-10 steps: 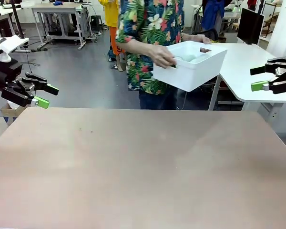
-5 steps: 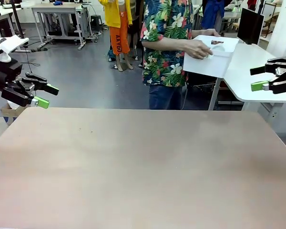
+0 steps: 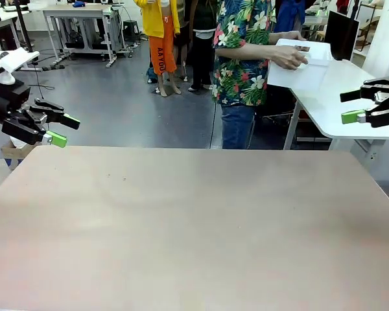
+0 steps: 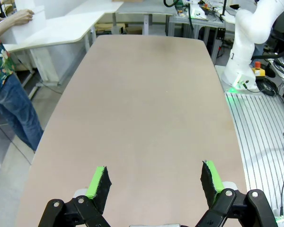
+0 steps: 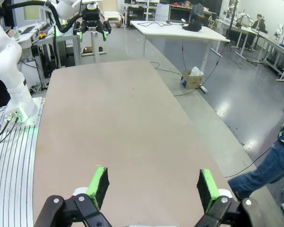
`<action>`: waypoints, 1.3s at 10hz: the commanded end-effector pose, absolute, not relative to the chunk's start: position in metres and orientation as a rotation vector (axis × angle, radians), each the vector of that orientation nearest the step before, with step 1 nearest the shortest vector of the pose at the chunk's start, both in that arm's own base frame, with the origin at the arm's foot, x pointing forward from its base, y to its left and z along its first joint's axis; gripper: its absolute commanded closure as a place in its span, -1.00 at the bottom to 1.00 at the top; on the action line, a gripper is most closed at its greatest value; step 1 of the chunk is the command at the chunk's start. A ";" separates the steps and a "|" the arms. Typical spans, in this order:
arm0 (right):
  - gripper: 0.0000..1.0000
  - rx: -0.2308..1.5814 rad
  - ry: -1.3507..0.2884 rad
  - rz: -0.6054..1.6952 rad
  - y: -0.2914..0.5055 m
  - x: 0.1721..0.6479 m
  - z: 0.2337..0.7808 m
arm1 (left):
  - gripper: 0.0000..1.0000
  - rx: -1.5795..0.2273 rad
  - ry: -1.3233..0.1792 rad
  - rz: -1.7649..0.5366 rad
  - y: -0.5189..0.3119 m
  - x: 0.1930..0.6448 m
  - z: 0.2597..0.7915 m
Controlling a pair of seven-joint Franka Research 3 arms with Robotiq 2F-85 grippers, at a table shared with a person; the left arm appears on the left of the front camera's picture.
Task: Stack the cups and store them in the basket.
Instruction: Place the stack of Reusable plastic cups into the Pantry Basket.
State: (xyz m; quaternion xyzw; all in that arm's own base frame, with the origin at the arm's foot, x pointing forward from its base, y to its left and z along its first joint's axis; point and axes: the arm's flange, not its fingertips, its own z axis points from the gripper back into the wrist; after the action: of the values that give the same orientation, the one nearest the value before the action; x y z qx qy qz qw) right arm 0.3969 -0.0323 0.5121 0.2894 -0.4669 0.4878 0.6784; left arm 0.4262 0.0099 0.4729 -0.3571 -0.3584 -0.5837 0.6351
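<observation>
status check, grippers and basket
Left gripper open, right gripper open, both off the table edges. Basket in person's hand, at the side table.

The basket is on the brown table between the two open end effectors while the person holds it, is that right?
Not quite. In the front view the person's hand holds the basket at the white side table, off the brown table. Left end effector and right end effector are open.

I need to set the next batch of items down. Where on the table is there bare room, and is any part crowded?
The whole brown table top is bare, from its near edge to the far edge where the person stands. The left gripper and right gripper, both open, hang outside its far corners. The only crowded spot is off it: the person holds the basket at the white side table.
</observation>
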 end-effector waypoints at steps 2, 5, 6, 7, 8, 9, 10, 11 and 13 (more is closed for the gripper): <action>-1.00 0.654 -1.064 1.059 -0.029 0.400 0.516 | -1.00 -0.814 -0.819 -1.323 0.008 0.426 0.475; -1.00 0.654 -1.064 1.059 -0.029 0.400 0.516 | -1.00 -0.814 -0.819 -1.323 0.008 0.426 0.475; -1.00 0.654 -1.064 1.059 -0.029 0.400 0.516 | -1.00 -0.814 -0.819 -1.323 0.008 0.426 0.475; -1.00 0.654 -1.064 1.059 -0.029 0.400 0.516 | -1.00 -0.814 -0.819 -1.323 0.008 0.426 0.475; -1.00 0.654 -1.064 1.059 -0.029 0.400 0.516 | -1.00 -0.814 -0.819 -1.323 0.008 0.426 0.475; -1.00 0.654 -1.064 1.059 -0.029 0.400 0.516 | -1.00 -0.814 -0.819 -1.323 0.008 0.426 0.475; -1.00 0.654 -1.064 1.059 -0.029 0.400 0.516 | -1.00 -0.814 -0.819 -1.323 0.008 0.426 0.475; -1.00 0.654 -1.064 1.059 -0.029 0.400 0.516 | -1.00 -0.814 -0.819 -1.323 0.008 0.426 0.475; -1.00 0.654 -1.064 1.059 -0.029 0.400 0.516 | -1.00 -0.814 -0.819 -1.323 0.008 0.426 0.475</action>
State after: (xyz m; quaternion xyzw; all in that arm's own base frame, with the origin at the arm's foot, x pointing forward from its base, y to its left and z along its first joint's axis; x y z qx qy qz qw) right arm 0.3969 -0.0324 0.5121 0.2894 -0.4669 0.4877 0.6785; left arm 0.4262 0.0099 0.4729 -0.3571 -0.3584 -0.5837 0.6351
